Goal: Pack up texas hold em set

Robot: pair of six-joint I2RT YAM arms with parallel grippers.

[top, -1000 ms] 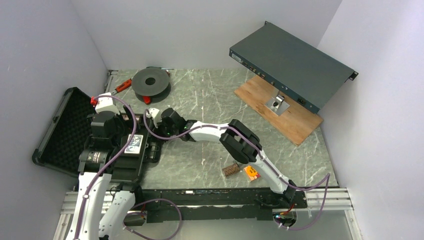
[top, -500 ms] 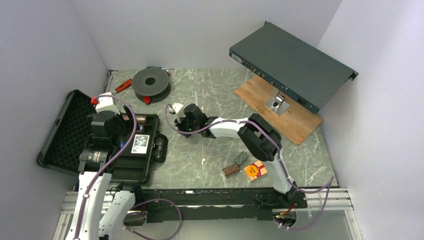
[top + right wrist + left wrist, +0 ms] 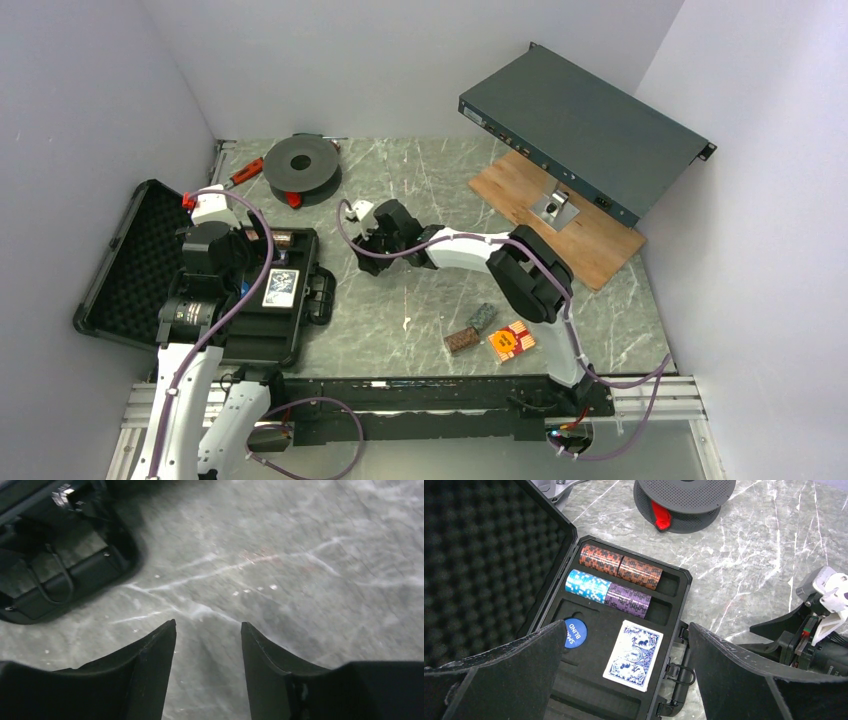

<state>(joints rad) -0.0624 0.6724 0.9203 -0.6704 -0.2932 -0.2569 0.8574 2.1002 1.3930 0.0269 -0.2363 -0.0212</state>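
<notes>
Fig.: open briefcase (image 3: 115,260) at left; three pieces loose at right.
My left gripper (image 3: 625,626) hangs wide open, empty, over its tray, which holds two brown stacks (image 3: 620,566), a blue stack (image 3: 588,585) touching a purple stack (image 3: 629,599), a small-blind button (image 3: 574,632) and a blue-backed deck (image 3: 634,655). My right gripper (image 3: 208,624), jaws partly open and empty, hovers over the marble table (image 3: 300,580). Next, I judge: square its jaws across the loose brown chip stack (image 3: 461,340), clear of the green stack (image 3: 483,317) and red deck (image 3: 511,341) beside it.

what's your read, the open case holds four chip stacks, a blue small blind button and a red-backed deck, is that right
No: the deck in the case is blue-backed, as the left wrist view shows. The four chip stacks and blue small blind button are right.
</notes>
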